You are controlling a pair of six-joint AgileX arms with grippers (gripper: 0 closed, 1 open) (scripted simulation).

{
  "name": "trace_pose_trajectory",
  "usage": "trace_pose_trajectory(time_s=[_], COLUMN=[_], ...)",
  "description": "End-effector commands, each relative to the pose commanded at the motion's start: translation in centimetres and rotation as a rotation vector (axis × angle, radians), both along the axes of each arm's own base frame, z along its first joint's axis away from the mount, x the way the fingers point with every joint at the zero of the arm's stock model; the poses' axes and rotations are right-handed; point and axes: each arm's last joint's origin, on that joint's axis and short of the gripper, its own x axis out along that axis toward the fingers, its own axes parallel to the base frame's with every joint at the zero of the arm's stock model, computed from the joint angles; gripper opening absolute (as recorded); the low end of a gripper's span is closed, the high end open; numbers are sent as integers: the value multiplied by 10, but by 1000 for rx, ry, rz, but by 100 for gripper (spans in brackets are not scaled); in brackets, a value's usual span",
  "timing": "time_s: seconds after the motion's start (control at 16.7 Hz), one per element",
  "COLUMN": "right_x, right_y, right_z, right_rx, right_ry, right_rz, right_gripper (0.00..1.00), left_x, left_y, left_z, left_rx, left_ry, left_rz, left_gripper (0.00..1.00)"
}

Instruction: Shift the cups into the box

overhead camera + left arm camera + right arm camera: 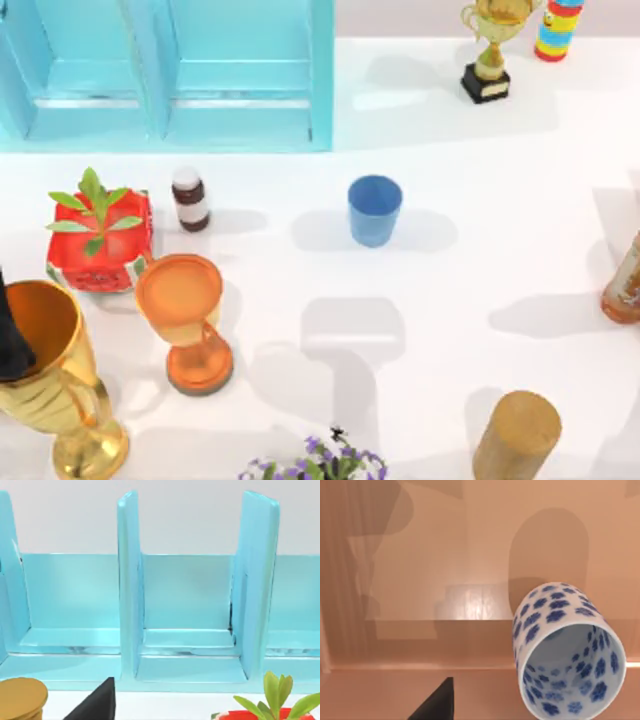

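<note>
Mostly cropped, the box (240, 70) sits far left; the floral cup (567, 652) is at the lower right of the right wrist view, the blue cup (375, 210) stands mid-table; neither claw's opening can be told.

Orange goblet (185, 318) beside red box (100, 243)

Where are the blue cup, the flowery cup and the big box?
blue cup (374, 212): top view, its side wall.
flowery cup (547, 611): right wrist view, its patterned side.
box (321, 70): top view, its right wall.

Table: we saw a white table (480, 260).
Far left: turquoise box (320, 90).
Middle: blue cup (374, 210), brown bottle (189, 198).
Near left: red box (100, 250), orange goblet (185, 320).
</note>
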Motion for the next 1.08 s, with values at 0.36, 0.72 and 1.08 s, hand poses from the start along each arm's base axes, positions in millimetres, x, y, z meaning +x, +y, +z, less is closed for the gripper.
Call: trace_pose_trajectory(time_s=[0.36,0.72,1.08], right_x=[0,5,0], right_y=[0,-4,0], right_z=[0,38,99], right_rx=[0,7,-1], right_ry=[0,20,1], right_rz=[0,5,-1], right_gripper=[100,100,100], left_x=[0,0,0], left_y=[0,0,0], left_z=[0,0,0], left_rx=[0,0,0], left_ry=[0,0,0], left_rz=[0,0,0], left_gripper=[100,100,100])
